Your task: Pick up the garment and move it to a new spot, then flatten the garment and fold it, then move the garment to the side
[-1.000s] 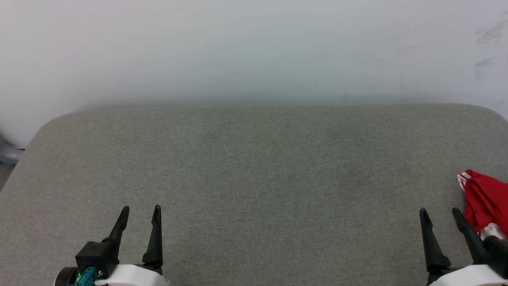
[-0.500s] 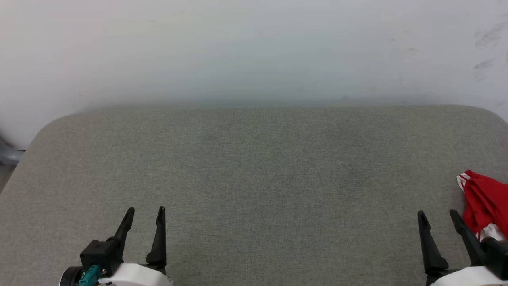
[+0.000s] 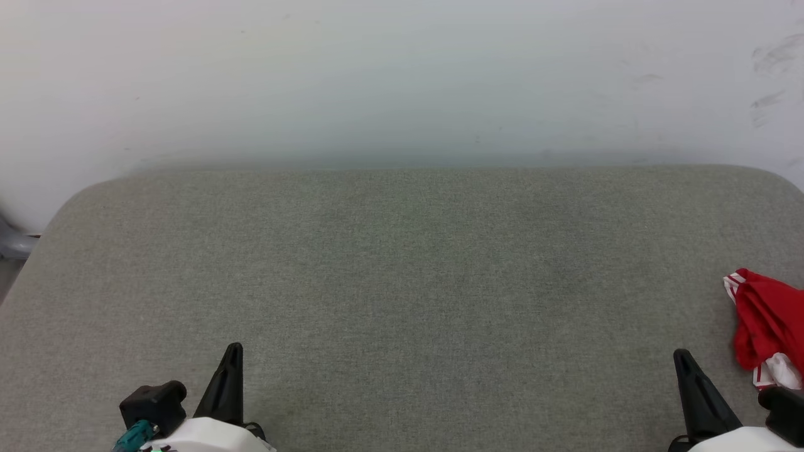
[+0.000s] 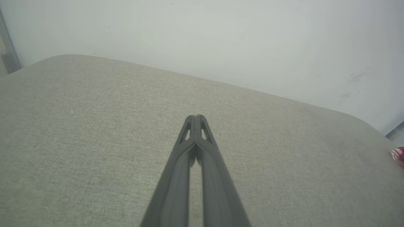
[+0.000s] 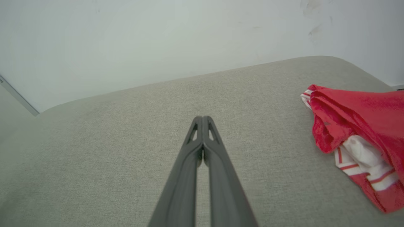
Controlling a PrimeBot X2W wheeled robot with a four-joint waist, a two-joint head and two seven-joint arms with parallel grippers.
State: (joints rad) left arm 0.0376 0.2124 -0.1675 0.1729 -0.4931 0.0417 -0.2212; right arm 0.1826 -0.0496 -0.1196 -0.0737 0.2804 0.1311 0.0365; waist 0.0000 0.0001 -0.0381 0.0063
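The left pincer (image 3: 232, 355) hovers at the near left of the grey fabric bench (image 3: 402, 263), its two dark fingers pressed together with nothing between them. The right pincer (image 3: 683, 361), at the near right, is likewise closed tight and empty. The shirt (image 3: 763, 320) lies crumpled at the bench's right edge, near the right pincer but apart from it, red with white striped trim showing.

Grey cushion (image 3: 402, 282) (white wall (image 3: 402, 75) behind)

Red garment (image 3: 763, 317) with white sleeve and red-white striped trim; padded surface (image 3: 402, 282) speckled grey-beige; wall (image 3: 402, 75) plain off-white.
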